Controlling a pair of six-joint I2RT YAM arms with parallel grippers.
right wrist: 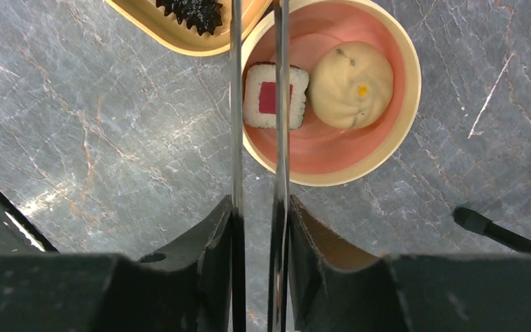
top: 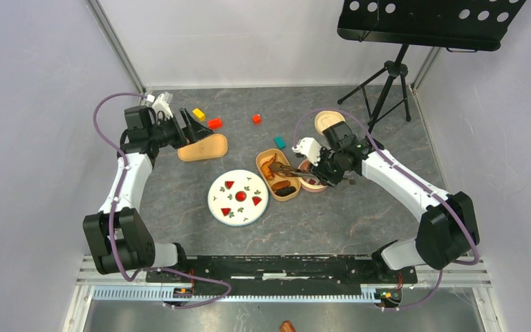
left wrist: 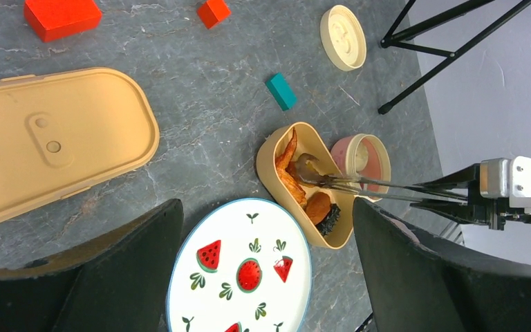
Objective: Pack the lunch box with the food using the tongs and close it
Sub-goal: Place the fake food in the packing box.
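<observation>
A robotics lab test cell is indicated: a grey marbled counter [top: 318, 228] is enclosed by plain pale walls [top: 249, 41] and aluminium posts [top: 117, 45], a left arm [top: 128, 180] and a right arm [top: 401, 180] are bolted to a black base plate [top: 276, 266] at its near edge, and a black tripod [top: 387, 90] is set far right.

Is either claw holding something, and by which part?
Right gripper pinches the tongs across both arms, well back from their tips. Left gripper holds nothing.

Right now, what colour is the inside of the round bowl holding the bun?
The round bowl is pink inside, cream-rimmed; clearest in the right wrist view.
</observation>
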